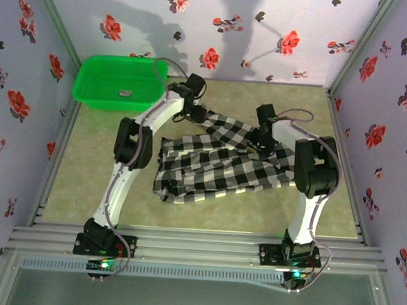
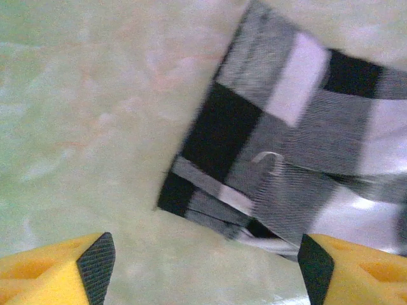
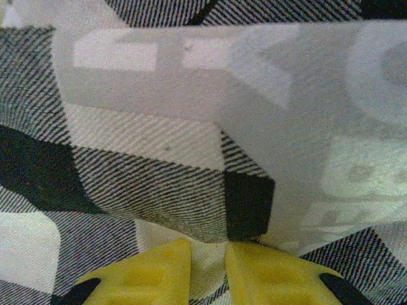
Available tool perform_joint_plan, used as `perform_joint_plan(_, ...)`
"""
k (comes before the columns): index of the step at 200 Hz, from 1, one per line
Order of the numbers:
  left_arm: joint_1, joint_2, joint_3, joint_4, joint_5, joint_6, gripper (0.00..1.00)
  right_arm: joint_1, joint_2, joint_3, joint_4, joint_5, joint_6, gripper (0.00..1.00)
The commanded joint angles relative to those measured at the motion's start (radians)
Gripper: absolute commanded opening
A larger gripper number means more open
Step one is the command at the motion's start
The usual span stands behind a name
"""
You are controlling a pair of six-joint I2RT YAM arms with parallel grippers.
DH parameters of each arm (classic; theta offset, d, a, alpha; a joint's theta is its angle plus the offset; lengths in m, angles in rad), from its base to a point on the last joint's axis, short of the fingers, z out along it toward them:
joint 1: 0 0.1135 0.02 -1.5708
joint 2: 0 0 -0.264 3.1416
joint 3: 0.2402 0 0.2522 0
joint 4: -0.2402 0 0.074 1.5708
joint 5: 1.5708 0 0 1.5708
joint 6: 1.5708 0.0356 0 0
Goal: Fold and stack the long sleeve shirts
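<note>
A black-and-white checked long sleeve shirt (image 1: pixel 210 163) lies crumpled across the middle of the table. One sleeve reaches up and left, and its cuff end (image 2: pixel 254 159) rests flat on the table. My left gripper (image 1: pixel 194 112) hovers over that cuff, open; its yellow fingers (image 2: pixel 95 267) stand wide apart with mostly bare table between them (image 2: pixel 206 270). My right gripper (image 1: pixel 264 139) sits on the shirt's upper right part. Its yellow fingers (image 3: pixel 159 273) are shut on a fold of the checked cloth (image 3: pixel 208 260), beside a grey band with pale lettering (image 3: pixel 305 127).
A green plastic basket (image 1: pixel 89 92) stands at the back left, holding one small dark item. Flowered walls enclose the table on three sides. Bare table surface (image 1: pixel 91 165) lies left of and in front of the shirt.
</note>
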Motion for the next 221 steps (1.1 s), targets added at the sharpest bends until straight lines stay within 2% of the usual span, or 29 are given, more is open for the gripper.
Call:
perform_joint_plan(1,-0.013,-0.106,-0.056,0.133,0.19,-0.013,0.8,-0.001,-0.008,-0.012,-0.105,0.032,-0.044,0.26)
perform_joint_plan(36,0.004,-0.066,-0.011,0.107,0.203,0.02,0.81,0.0,-0.021,0.006,-0.114,-0.001,-0.061,0.27)
perform_joint_plan(61,0.003,-0.016,0.049,0.081,0.172,0.058,0.8,0.006,-0.031,0.012,-0.13,-0.016,-0.076,0.28)
perform_joint_plan(94,0.002,0.045,0.096,0.077,0.117,0.094,0.7,0.019,-0.051,0.012,-0.149,-0.024,-0.099,0.29)
perform_joint_plan(133,-0.005,0.122,0.16,0.053,0.053,0.148,0.67,0.036,-0.076,0.018,-0.17,-0.038,-0.115,0.34)
perform_joint_plan(179,-0.006,0.214,0.248,0.017,0.064,0.141,0.64,0.051,-0.098,0.034,-0.187,-0.053,-0.128,0.36)
perform_joint_plan(221,-0.006,0.27,0.293,-0.088,0.075,0.125,0.53,0.053,-0.128,0.062,-0.204,-0.068,-0.133,0.38)
